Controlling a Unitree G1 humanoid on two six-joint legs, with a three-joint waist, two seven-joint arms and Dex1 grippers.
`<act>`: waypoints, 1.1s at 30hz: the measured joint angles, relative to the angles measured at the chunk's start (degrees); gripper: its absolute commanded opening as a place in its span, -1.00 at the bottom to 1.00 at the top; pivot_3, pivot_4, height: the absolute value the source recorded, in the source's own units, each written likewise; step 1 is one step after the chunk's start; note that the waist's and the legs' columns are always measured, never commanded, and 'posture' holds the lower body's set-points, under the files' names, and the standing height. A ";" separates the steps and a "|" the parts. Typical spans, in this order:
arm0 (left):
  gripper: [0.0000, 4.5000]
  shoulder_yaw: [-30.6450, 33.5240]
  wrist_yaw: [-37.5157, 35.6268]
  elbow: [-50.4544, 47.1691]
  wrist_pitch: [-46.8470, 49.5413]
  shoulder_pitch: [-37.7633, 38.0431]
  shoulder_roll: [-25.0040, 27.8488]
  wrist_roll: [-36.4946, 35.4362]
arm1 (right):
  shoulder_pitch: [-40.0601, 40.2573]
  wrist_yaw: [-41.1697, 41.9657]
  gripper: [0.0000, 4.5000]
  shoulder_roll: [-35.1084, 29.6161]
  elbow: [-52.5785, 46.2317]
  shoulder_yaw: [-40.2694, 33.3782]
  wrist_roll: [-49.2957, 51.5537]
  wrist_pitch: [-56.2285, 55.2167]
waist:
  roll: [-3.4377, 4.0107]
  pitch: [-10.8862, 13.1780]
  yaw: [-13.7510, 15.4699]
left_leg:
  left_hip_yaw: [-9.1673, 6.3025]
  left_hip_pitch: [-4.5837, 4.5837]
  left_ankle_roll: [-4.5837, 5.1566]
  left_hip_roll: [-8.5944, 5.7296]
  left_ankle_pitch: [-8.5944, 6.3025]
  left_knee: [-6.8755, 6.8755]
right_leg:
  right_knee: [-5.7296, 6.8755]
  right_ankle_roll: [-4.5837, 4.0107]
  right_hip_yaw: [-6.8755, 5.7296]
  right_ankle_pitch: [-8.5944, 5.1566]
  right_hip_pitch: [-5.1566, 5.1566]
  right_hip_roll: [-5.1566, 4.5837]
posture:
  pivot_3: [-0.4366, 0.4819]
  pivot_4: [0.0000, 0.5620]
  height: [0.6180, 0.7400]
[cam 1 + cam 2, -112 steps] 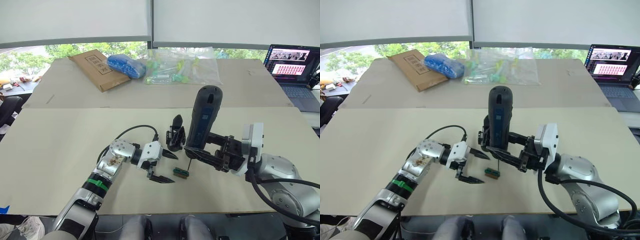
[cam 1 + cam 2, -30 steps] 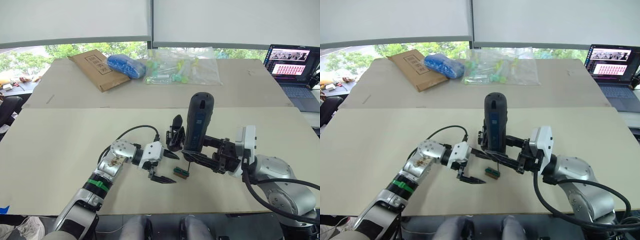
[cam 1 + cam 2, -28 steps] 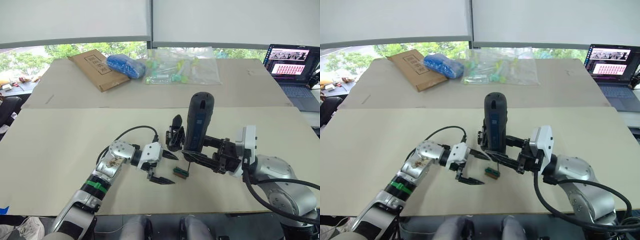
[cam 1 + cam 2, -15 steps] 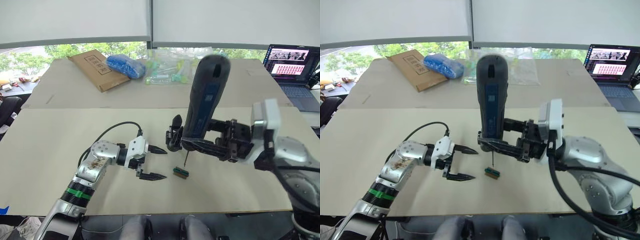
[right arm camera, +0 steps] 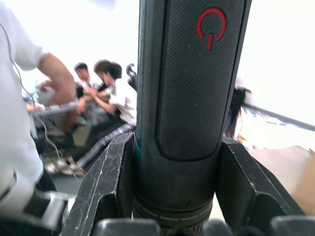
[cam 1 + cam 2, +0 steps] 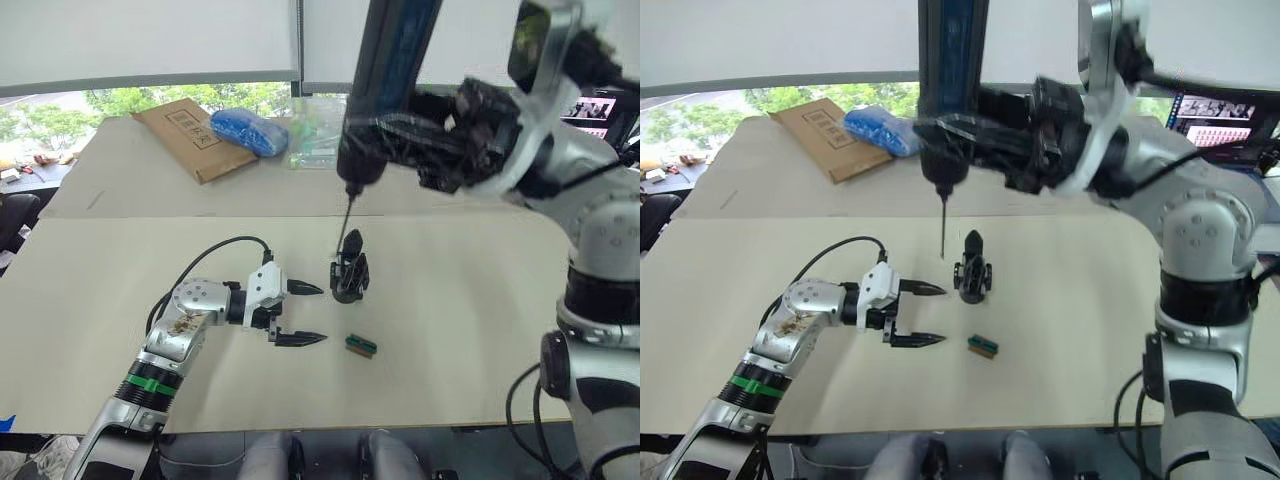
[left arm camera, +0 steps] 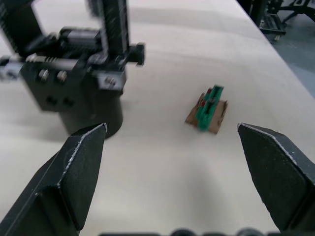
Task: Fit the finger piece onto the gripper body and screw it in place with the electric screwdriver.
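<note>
right gripper point(image 6: 975, 130) raised high over the table point(image 6: 1090, 330), clamped around the electric screwdriver point(image 6: 950, 90). screwdriver held upright, thin metal bit pointing down, tip hanging above and just to the left of the gripper body point(image 6: 971, 272). gripper body standing on the table, one pointed finger upright. left gripper point(image 6: 925, 315) low over the table, just left of the gripper body, fingers spread and apart from it, nothing between them. small green-topped block point(image 6: 983, 345) lying on the table in front of the gripper body. further back: cardboard box point(image 6: 825, 135), blue bag point(image 6: 880, 130), laptop point(image 6: 1230, 110) at far right.
</note>
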 measured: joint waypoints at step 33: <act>1.00 -0.24 0.04 32.80 -16.55 -17.29 -10.49 8.04 | 2.06 19.09 -0.16 7.11 11.94 9.06 -30.27 -13.80 | 0.00 0.00 -0.82 | -0.02 -0.15 -0.01 -0.09 0.01 0.07 | -0.04 0.05 -0.20 0.02 -0.04 0.01 | -0.05 -0.47 1.00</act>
